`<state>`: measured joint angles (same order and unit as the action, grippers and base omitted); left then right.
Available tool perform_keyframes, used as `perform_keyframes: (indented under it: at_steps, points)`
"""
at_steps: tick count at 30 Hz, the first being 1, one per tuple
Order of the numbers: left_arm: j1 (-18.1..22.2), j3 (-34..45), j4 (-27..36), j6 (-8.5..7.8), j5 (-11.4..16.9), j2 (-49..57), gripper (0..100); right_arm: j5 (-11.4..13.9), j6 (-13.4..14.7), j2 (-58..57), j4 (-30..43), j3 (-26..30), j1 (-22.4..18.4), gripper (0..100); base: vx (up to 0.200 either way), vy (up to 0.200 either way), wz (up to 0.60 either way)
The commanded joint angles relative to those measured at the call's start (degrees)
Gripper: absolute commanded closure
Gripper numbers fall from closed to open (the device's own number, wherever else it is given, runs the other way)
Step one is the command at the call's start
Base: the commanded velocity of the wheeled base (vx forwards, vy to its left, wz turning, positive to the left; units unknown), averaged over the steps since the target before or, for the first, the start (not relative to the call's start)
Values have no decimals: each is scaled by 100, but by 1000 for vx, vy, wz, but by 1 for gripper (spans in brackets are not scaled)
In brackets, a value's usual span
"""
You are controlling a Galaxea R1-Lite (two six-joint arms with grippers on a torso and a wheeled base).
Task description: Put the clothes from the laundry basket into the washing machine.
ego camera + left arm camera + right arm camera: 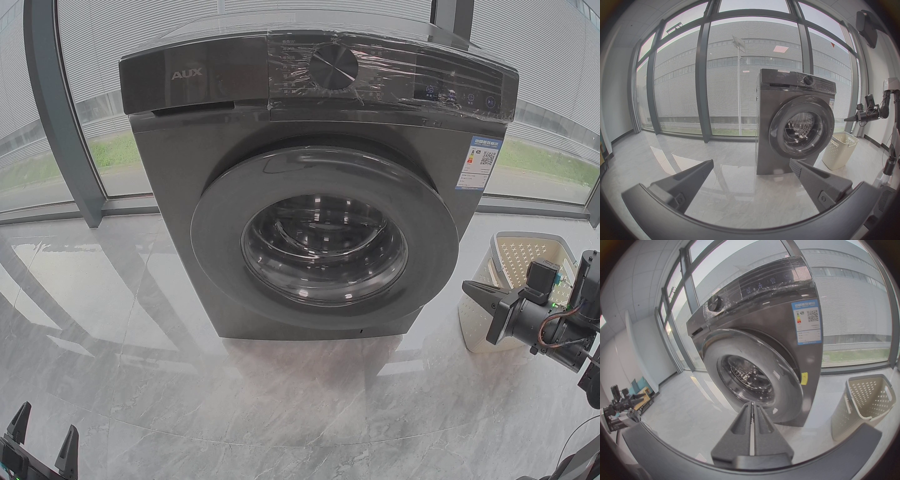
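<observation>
The washing machine (319,187) is closed, with the laundry basket (531,237) just beside it. The right end effector (472,287) hangs clenched on nothing near the basket. The left end effector (44,434) is released, spread wide.

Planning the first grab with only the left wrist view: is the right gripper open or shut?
Observer: Shut. In the right wrist view the right gripper has its fingers together, holding nothing.
Operator: Clothes in the laundry basket?
Observer: None show; the head view shows bare perforated inner wall, its bottom hidden.
Operator: Anything beside the door?
Observer: A small yellow tag on the washing machine front, at the door's basket-side edge.
</observation>
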<state>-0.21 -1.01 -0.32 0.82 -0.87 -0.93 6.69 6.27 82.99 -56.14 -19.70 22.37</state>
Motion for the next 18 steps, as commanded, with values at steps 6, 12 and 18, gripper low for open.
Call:
perform_keyframes:
  at_steps: [6,12,18]
  points:
    - [3,84,-3,6,-10,75,0,-36,296,129,-205,1,294,100,133,0,0]
    - [3,84,-3,-3,-1,75,0,-28,305,270,-240,19,347,100,0,0,0]
    - [3,84,-3,-11,7,75,0,-36,314,288,-240,10,655,100,167,0,0]
